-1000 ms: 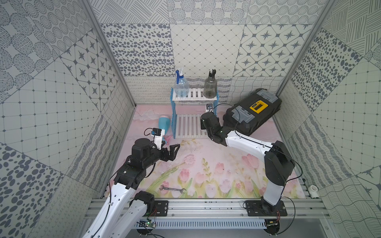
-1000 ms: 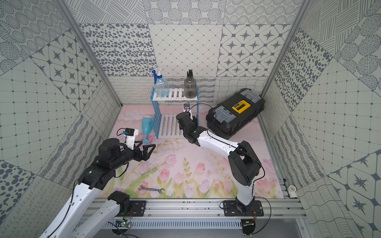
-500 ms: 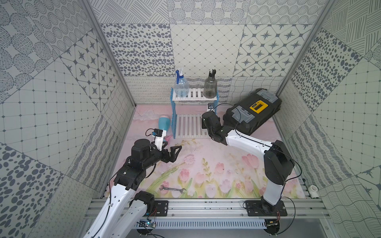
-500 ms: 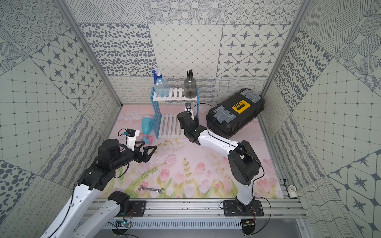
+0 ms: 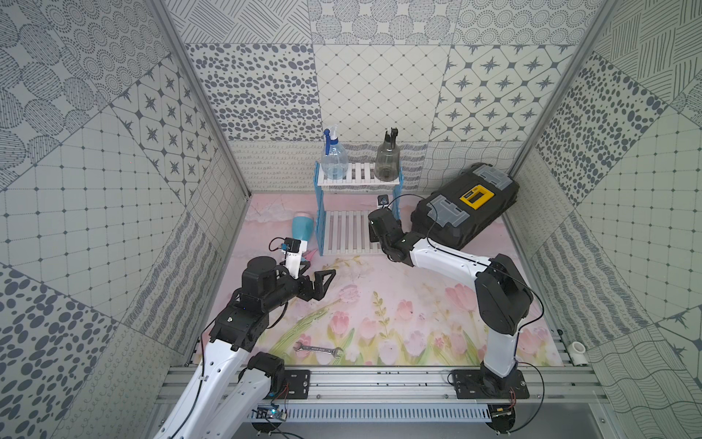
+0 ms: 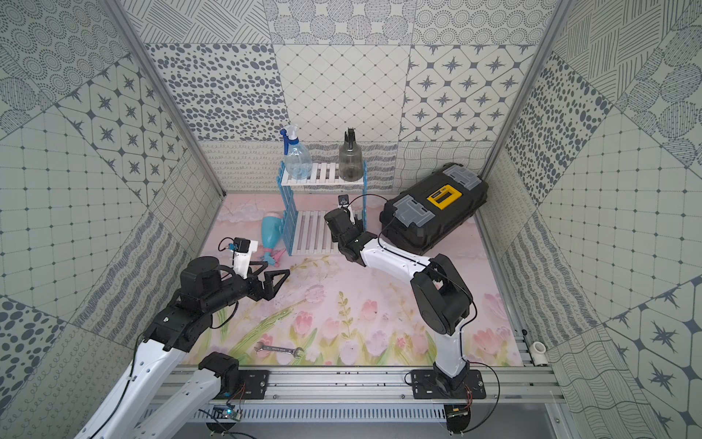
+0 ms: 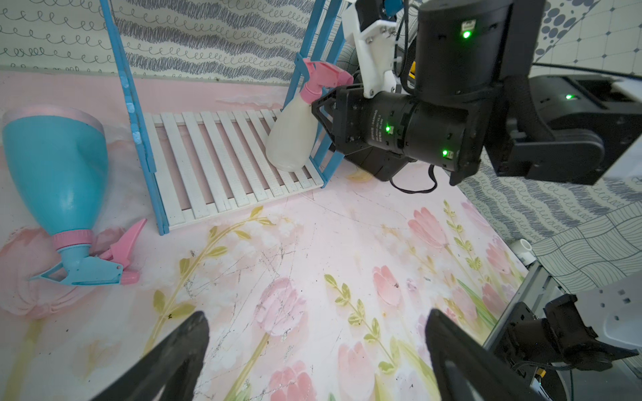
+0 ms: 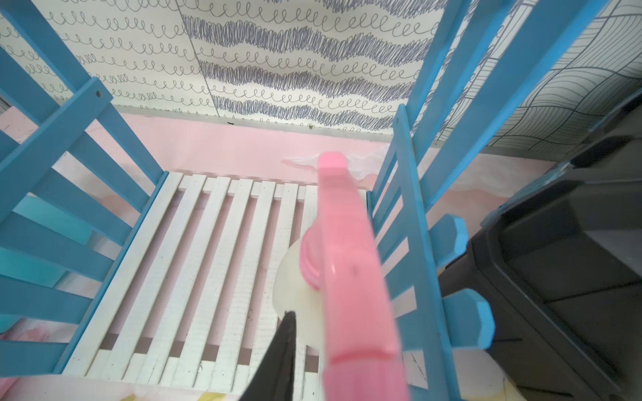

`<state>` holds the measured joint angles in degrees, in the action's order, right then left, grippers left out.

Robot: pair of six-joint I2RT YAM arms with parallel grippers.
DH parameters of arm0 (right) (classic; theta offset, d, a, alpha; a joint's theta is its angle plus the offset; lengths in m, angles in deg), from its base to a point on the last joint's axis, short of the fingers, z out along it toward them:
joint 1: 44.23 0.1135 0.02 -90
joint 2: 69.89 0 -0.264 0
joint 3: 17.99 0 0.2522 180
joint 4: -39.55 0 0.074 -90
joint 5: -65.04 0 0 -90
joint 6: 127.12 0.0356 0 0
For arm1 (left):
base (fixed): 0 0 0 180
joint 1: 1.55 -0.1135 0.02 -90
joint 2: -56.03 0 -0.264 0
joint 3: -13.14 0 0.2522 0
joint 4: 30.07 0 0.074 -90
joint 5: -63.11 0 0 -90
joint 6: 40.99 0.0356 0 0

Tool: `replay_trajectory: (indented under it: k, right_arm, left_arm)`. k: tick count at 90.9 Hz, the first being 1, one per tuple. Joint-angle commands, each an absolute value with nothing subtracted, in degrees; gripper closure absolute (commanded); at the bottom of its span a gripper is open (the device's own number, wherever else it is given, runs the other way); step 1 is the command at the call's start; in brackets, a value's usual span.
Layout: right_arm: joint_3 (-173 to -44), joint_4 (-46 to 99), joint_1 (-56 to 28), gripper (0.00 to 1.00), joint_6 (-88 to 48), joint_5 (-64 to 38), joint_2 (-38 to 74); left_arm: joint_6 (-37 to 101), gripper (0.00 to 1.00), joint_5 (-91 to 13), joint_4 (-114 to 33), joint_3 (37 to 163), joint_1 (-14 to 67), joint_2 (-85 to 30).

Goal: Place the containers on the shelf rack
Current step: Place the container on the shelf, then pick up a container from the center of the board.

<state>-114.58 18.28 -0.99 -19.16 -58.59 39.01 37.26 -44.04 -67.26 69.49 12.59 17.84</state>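
Left wrist view: white bottle (image 7: pixel 290 139) tilts against shelf rack (image 7: pixel 215 163) side panel.

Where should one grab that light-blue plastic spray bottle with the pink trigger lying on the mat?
Probably at the slim neck by its pink collar, from straight above, jaws across it. The light-blue plastic spray bottle lies on its side, its body wide and rounded, and the blue-sided, white-slatted shelf rack stands close beside it, leaving little room sideways.
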Motion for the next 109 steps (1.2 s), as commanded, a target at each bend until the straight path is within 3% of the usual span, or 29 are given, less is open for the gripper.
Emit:
replay_trajectory:
  k: [1,24,46,77,93,109]
  right_arm:
    - [-115.99,19.2,-1.16,0.63,-19.41,-58.13,38.72]
    - [-110.02,19.52,-1.14,0.3,-18.98,-52.68,30.16]
    - [-93.54,29.5,-1.29,0.04,-25.09,-46.07,11.51]
    - [-86.17,28.16,-3.25,0.03,-34.7,-24.43,-6.83]
    - [-81.21,31.11,-3.23,0.03,-32.75,-18.45,-8.25]
    - [-75.91,39.41,-3.28,0.03,-27.58,-13.92,-7.86]
  left_arm:
    - [38.2,0.01,-45.52,-64.18,69.17,11.15,17.92]
    - [38.62,0.01,-44.08,-64.8,69.35,11.2,18.39]
    - [36.63,0.01,-36.86,-66.9,68.43,11.15,21.27]
    - [30.33,0.01,-20.29,-84.76,73.38,10.76,21.79]
    - [34.64,0.01,-23.38,-83.11,77.33,6.55,12.51]
    - [35.75,0.01,-33.77,-75.21,80.77,-5.05,2.02]
